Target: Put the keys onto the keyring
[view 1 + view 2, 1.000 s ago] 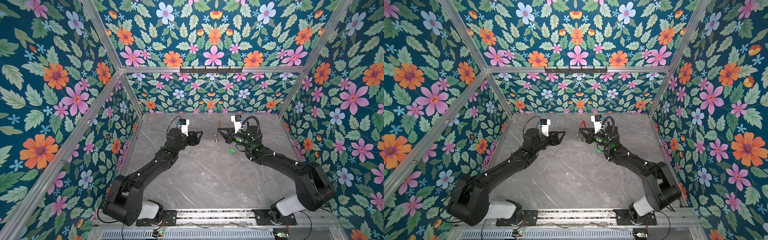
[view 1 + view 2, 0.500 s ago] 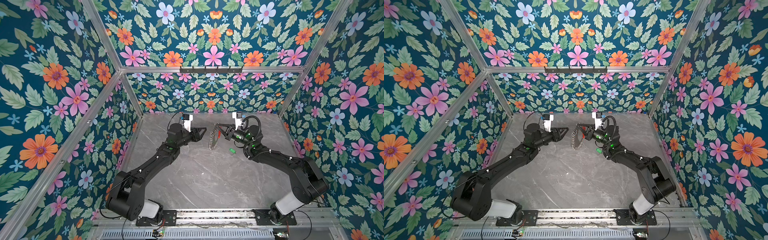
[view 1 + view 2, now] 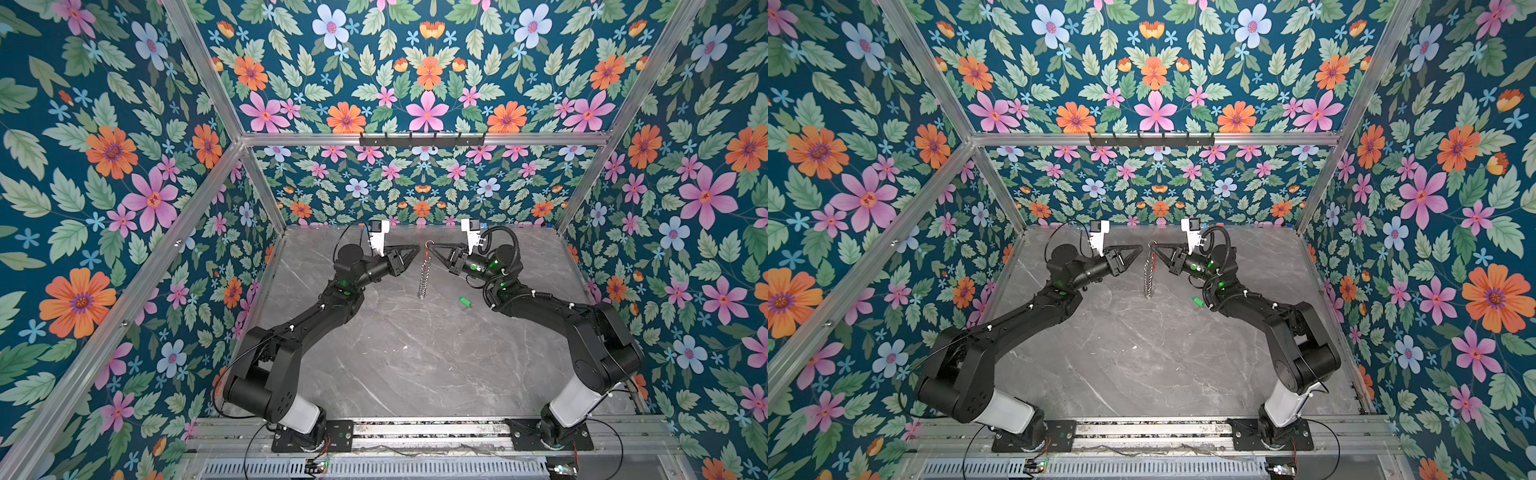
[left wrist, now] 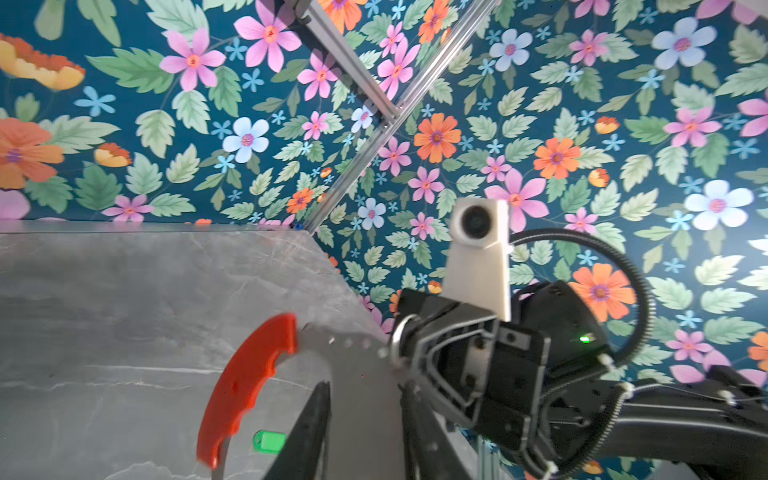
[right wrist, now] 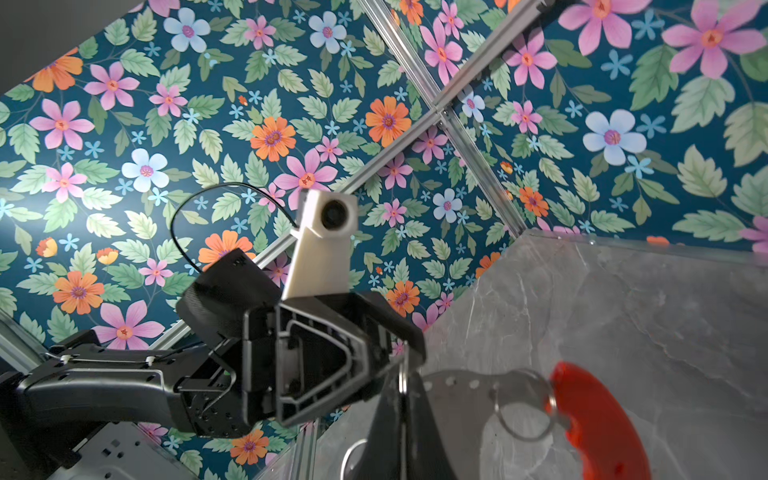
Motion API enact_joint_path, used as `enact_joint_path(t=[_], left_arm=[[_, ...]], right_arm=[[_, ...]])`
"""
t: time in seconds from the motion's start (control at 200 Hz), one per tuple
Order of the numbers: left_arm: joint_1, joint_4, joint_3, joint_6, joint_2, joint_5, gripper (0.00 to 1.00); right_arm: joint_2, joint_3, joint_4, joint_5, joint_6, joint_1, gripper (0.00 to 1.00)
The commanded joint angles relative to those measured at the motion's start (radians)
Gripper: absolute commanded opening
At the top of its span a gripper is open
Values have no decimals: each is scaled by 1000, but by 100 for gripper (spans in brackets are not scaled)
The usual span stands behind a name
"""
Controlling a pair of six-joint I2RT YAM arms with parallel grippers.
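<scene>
The keyring (image 3: 424,272), a loop-fringed grey hoop with a red curved segment (image 4: 245,386), hangs edge-on over the far middle of the table (image 3: 415,365) in both top views. The right gripper (image 3: 431,247) is clamped tight on the hoop's upper edge. The hoop's lower end does not touch the surface.

Facing it, the left gripper (image 3: 417,248) sits just beside the ring's top, its 2 fingers (image 4: 318,419) a narrow gap apart. The pictures do not show whether they touch the hoop.

The 1 key (image 3: 465,302), with a bright green head, lies flat on the table beside the right arm. It is apart from the ring, and neither gripper holds it.

The surface is grey with pale marble veining. The 2 black arms rise from a metal rail (image 3: 415,430) along its near edge. Teal wallpaper thick with pink, orange and pale blue flowers covers every wall, framed by aluminium bars. A black hook rail (image 3: 422,140) is mounted on the crossbar of the back wall.
</scene>
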Motion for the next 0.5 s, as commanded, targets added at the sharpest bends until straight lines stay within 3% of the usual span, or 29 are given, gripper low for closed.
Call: enact_joint_path(t=[0.0,0.49], left_arm=[[4,145,8,-71,6,43,27],[6,274,-20,-153,39,21,22]], right_arm=[[9,-3,122,-11,60,0,0],[-20,-16,128,24,79,1,0]])
